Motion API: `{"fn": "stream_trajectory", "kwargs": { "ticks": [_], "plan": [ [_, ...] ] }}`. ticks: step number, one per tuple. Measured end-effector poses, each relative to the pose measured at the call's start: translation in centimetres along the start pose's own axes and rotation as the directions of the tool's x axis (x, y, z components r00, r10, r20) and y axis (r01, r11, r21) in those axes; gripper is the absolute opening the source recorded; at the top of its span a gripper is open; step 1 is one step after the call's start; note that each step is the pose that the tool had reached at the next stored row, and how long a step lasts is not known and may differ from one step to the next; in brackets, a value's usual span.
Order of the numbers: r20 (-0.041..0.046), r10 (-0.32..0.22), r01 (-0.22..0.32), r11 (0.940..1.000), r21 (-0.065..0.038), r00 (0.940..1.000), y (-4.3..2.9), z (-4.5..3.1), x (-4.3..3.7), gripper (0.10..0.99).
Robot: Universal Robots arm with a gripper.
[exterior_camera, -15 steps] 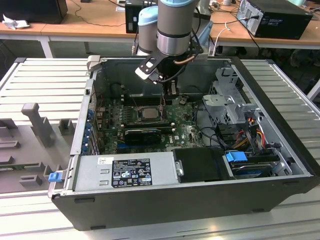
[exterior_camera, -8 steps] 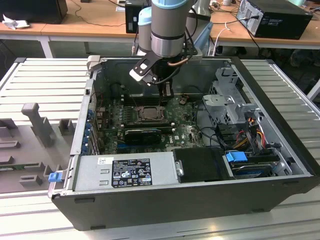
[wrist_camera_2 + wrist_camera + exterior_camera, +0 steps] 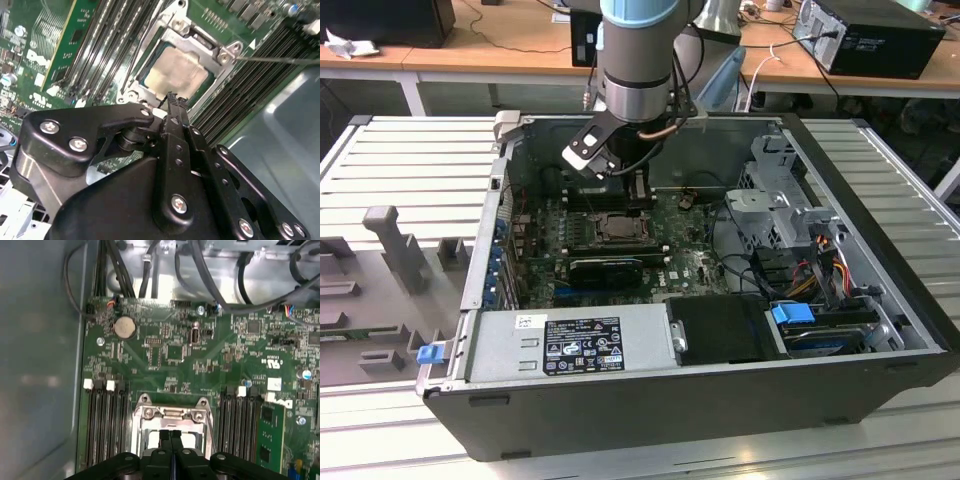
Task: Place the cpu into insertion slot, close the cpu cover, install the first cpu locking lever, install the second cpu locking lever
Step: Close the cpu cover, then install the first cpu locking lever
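Note:
The cpu lies flat in the insertion slot, pale and square. The silver cpu cover frames it and seems to lie down over it; in the first wrist view the cover sits just beyond my fingertips. My gripper hangs right above the socket with its two black fingers pressed together and nothing between them. A thin metal locking lever sticks out from the socket's corner over the memory slots. In the exterior view my gripper stands inside the open case, above the socket.
Black memory slots flank the socket on both sides, one holding a green card. Cables, a drive cage and the power supply crowd the case. A coin battery sits further along the board.

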State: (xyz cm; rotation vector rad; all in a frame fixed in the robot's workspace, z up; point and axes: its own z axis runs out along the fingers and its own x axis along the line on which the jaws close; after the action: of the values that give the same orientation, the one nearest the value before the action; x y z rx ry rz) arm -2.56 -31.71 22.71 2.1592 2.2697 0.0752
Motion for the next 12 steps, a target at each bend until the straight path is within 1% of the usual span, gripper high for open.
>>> {"fn": "stream_trajectory", "kwargs": {
  "ticks": [7, 12],
  "plan": [
    [0.0000, 0.000, 0.000, 1.0000, 0.000, 1.0000, -0.96, -0.04, 0.05, 0.106],
    [0.0001, 0.000, 0.000, 1.0000, 0.000, 1.0000, -1.23, -0.07, 0.06, 0.106]
  ]
}}
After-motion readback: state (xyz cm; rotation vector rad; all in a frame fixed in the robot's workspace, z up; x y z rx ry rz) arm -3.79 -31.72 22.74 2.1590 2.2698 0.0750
